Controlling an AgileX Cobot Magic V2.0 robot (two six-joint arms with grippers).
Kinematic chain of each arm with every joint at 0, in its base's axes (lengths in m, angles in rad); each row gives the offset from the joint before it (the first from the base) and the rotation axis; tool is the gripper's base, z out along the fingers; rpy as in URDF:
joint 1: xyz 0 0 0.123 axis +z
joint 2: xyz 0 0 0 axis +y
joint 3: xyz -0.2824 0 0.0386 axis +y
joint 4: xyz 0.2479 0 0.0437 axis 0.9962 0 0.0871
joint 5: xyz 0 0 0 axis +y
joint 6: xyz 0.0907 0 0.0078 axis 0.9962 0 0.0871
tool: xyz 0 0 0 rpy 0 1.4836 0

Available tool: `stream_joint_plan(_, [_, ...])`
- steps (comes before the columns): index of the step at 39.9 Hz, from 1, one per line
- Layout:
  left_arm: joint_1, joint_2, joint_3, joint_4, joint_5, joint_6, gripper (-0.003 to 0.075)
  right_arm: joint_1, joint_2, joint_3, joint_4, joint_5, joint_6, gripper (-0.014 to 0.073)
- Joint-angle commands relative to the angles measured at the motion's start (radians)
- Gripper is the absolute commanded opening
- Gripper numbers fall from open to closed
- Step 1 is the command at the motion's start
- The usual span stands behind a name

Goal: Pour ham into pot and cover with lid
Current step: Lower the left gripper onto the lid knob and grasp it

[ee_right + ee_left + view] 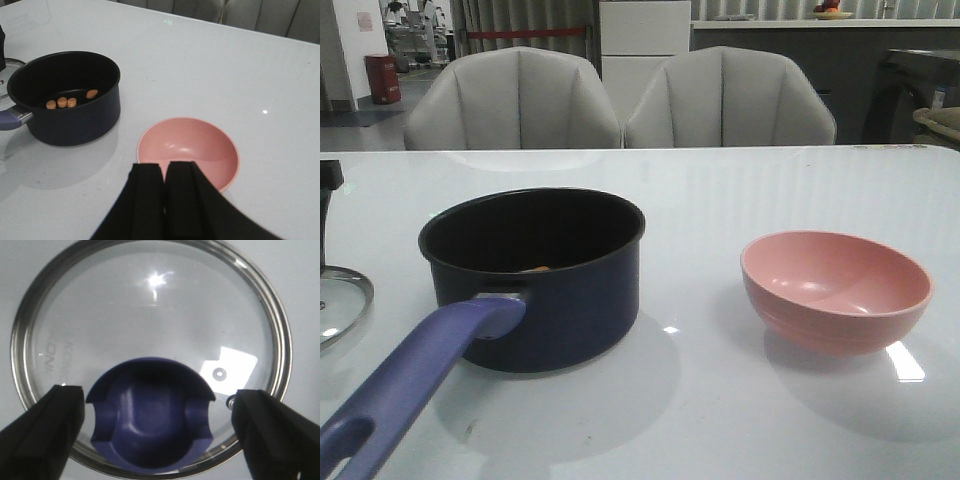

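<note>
The navy pot stands left of centre, its blue-purple handle pointing toward the front. Several orange-pink ham chunks lie inside the pot. The glass lid lies flat at the table's left edge. In the left wrist view the lid fills the frame; my left gripper is open, its fingers on either side of the blue knob, apart from it. My right gripper is nearly shut, most likely on something small, above the near rim of the pink bowl.
The pink bowl sits empty on the right of the white table. Two grey chairs stand behind the far edge.
</note>
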Motion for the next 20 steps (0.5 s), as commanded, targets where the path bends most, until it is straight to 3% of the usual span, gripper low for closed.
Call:
stream_joint_plan(1, [0.002,-0.021,-0.037,-0.015,0.0,0.001,0.0629,0.002,0.003,-0.029,0.01,-0.067,-0.011,0.0137])
stream_joint_plan(7, [0.002,0.004,-0.039,-0.015,0.0,0.001,0.0622,0.002,0.003,-0.029,0.01,-0.067,-0.011,0.0137])
stream_joint_plan(10, [0.002,0.006,-0.039,-0.015,0.0,0.001,0.058,0.002,0.003,-0.029,0.01,-0.067,-0.011,0.0137])
stream_joint_plan(20, [0.002,0.006,-0.055,-0.015,-0.008,0.001,0.0288,0.002,0.003,-0.029,0.01,-0.067,-0.011,0.0137])
